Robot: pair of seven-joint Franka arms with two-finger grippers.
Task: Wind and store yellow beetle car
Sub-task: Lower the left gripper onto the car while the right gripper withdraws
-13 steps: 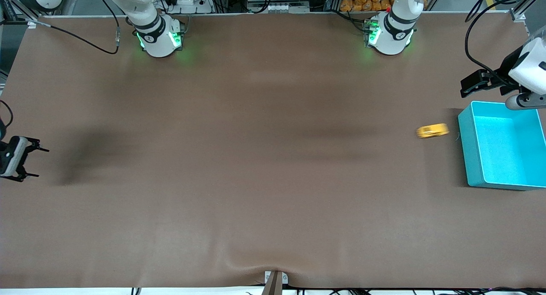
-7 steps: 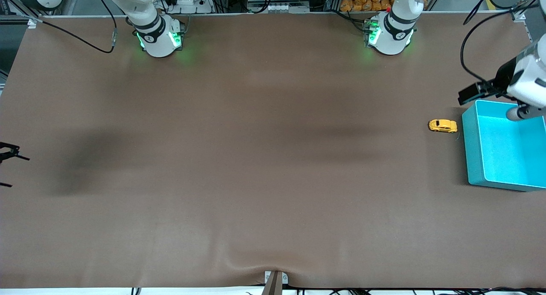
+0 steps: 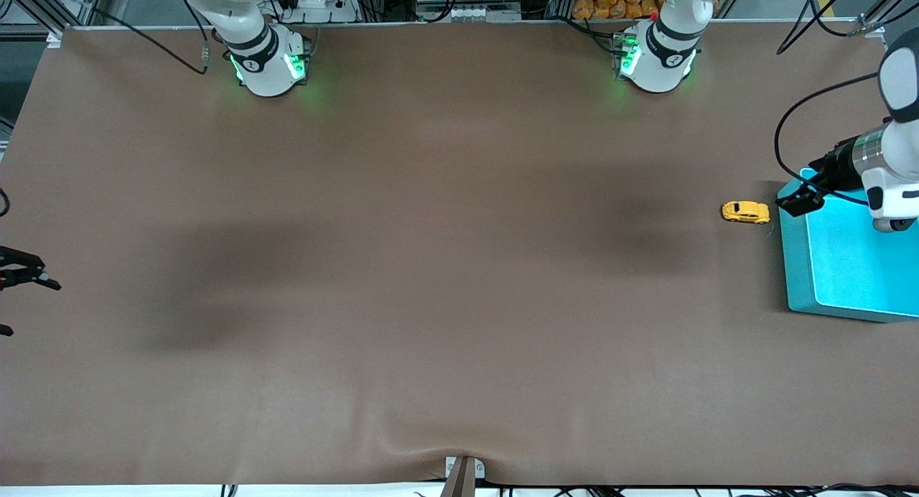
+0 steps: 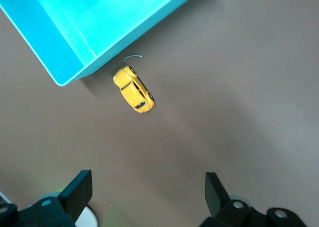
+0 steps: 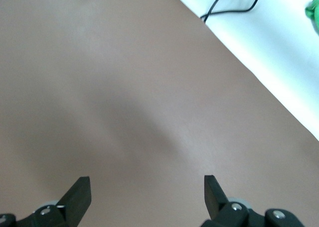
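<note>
Your yellow beetle car (image 3: 745, 212) has stopped rolling — it sits still on the tabletop (image 3: 445, 267), just beside the turquoise box (image 3: 793, 267), not in it. The left end effector (image 3: 797, 201) has swung down over the box's corner by the car, fingers (image 4: 75, 194) spread wide, empty. The right end effector (image 3: 14, 296) is moving, open, at the right arm's end. Winding looks done — storing remains.
</note>
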